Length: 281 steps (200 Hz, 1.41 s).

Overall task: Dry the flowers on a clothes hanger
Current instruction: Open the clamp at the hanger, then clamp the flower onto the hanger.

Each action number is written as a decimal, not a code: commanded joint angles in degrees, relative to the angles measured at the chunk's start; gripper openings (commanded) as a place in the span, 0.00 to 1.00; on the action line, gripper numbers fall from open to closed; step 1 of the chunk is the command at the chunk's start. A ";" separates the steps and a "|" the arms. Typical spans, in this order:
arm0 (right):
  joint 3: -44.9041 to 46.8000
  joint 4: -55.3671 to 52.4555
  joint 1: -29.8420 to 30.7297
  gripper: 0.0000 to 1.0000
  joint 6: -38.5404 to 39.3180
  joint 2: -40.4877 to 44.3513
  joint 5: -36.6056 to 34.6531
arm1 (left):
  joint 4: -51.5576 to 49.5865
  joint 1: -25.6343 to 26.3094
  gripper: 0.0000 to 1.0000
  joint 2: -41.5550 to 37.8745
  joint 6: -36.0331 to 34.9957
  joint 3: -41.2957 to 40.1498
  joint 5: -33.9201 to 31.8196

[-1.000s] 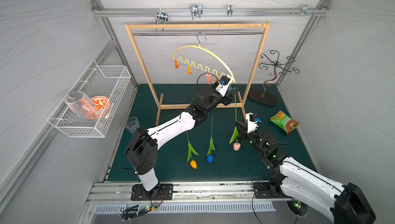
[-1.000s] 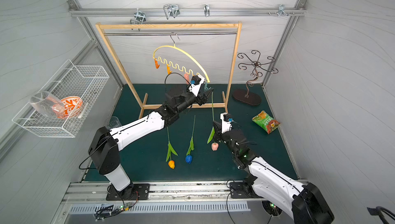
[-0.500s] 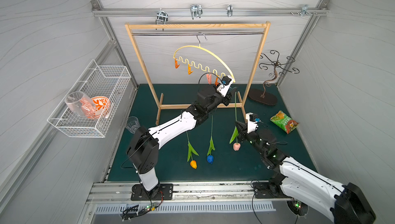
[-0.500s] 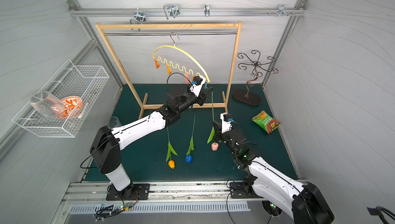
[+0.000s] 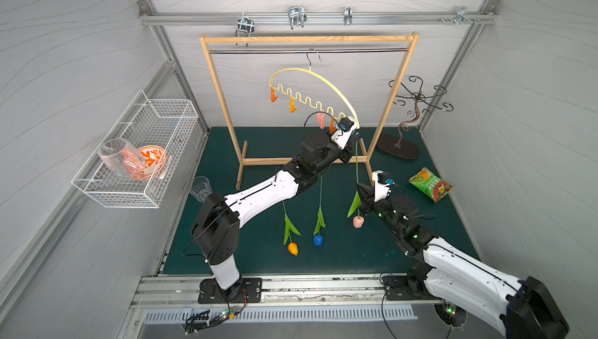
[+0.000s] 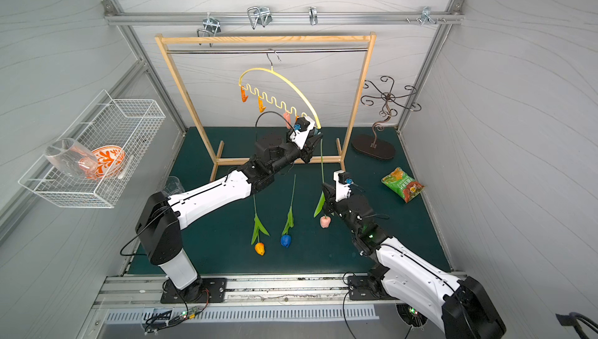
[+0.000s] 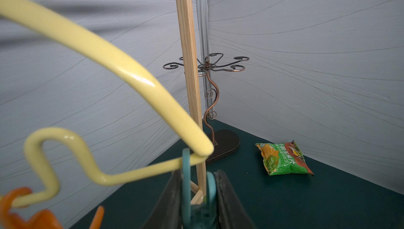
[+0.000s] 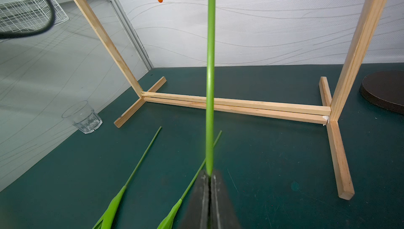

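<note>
Teal clothespin at the low end of the clothes hanger sits pinched in the left gripper, likely to spread its mouth, while the right gripper clamps the pink tulip head-down, stem tip up near it.

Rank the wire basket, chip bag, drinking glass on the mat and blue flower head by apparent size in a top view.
Largest to smallest:
1. wire basket, though it hangs higher, nearer the camera, which enlarges it
2. chip bag
3. drinking glass
4. blue flower head
</note>
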State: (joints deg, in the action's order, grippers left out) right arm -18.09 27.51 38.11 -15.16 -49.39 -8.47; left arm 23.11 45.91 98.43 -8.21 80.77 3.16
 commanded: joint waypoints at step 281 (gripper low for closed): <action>-13.81 6.39 9.26 0.00 -22.63 -7.21 3.11 | -12.65 0.56 0.25 -10.30 21.12 1.38 -4.04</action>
State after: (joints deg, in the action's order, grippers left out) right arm -31.03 32.16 46.76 -38.04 -57.47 -6.15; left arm 8.73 46.19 88.95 12.51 80.75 -0.56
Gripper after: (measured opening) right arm 0.061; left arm 0.249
